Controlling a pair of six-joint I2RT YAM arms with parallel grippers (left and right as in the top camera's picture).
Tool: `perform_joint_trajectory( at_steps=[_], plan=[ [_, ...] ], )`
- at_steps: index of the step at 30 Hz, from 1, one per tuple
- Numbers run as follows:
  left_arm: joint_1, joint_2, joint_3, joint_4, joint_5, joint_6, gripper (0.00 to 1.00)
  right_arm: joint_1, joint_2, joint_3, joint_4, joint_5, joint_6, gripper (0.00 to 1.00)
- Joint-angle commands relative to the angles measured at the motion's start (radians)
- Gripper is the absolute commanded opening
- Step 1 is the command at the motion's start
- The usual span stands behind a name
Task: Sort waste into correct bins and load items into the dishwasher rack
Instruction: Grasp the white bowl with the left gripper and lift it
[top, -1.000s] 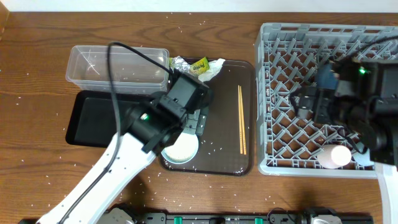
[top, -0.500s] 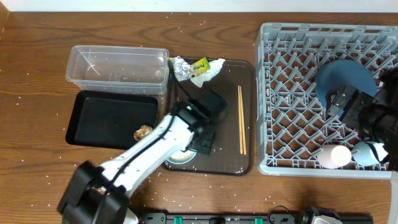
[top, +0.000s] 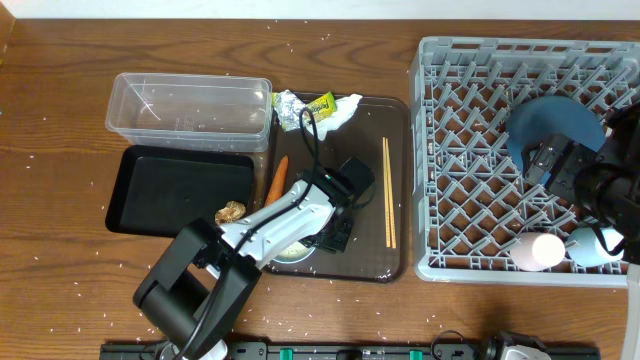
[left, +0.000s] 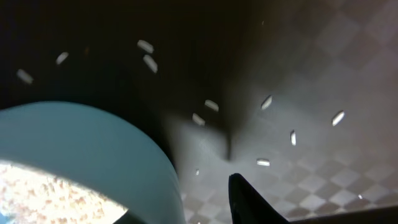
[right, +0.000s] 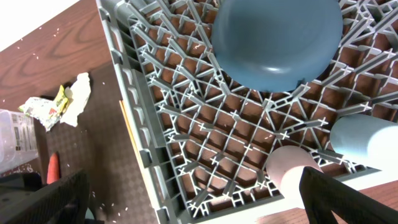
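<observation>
The white bowl (top: 290, 247) stands on the brown serving tray (top: 400, 120), with rice grains (left: 211, 105) scattered around it. My left gripper (top: 330, 228) is low over the bowl's rim (left: 93, 143). One fingertip (left: 249, 199) is outside the wall with a small gap, and the other is hidden. A carrot (top: 277, 180), foil with a yellow wrapper (top: 302, 104), a tissue (top: 342, 110) and chopsticks (top: 388, 205) lie on or near that tray. The brown lump (top: 231, 212) sits in the black tray (top: 170, 185). My right gripper (right: 199, 208) hangs wide open over the rack (top: 440, 150), holding nothing.
The blue dish (top: 553, 125), a pink cup (top: 540, 250) and a light blue cup (top: 590, 243) sit in the rack. The clear tub (top: 190, 105) stands behind the black tray. Rice grains dot the wooden table.
My left arm swung low and brought its gripper down at the bowl's rim, its jaws narrowing. My right arm drew back to the right, leaving the blue dish in the rack.
</observation>
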Motion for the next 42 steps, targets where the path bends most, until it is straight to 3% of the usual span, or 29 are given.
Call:
perform_joint_trajectory(
  at_steps=[1,4,12,22,28,33,38,42],
  plan=[
    [0.002,0.022,-0.004,0.018,0.004,0.032,0.2,-0.01,0.003,0.005,0.0,0.007,0.014,0.99],
    [0.002,0.028,-0.004,0.026,0.003,0.032,0.06,-0.01,0.003,0.005,0.0,0.007,0.014,0.99],
    [0.029,-0.031,0.018,-0.019,0.049,0.033,0.06,-0.01,0.003,0.005,0.0,0.007,0.014,0.99],
    [0.284,-0.439,0.042,-0.065,0.136,0.033,0.06,-0.01,0.003,0.005,0.001,0.007,0.014,0.99],
    [0.583,-0.532,0.03,-0.075,0.364,0.079,0.06,-0.01,0.003,0.005,0.0,0.007,0.014,0.99],
    [0.85,-0.495,-0.031,-0.033,0.689,0.227,0.06,-0.01,0.003,0.005,0.0,0.007,0.014,0.99],
    [1.034,-0.436,-0.121,0.056,0.91,0.339,0.06,-0.01,0.003,0.005,0.0,0.006,0.014,0.99],
    [1.157,-0.376,-0.195,0.158,1.17,0.448,0.06,-0.01,0.003,0.005,0.0,0.006,0.014,0.99]
  ],
)
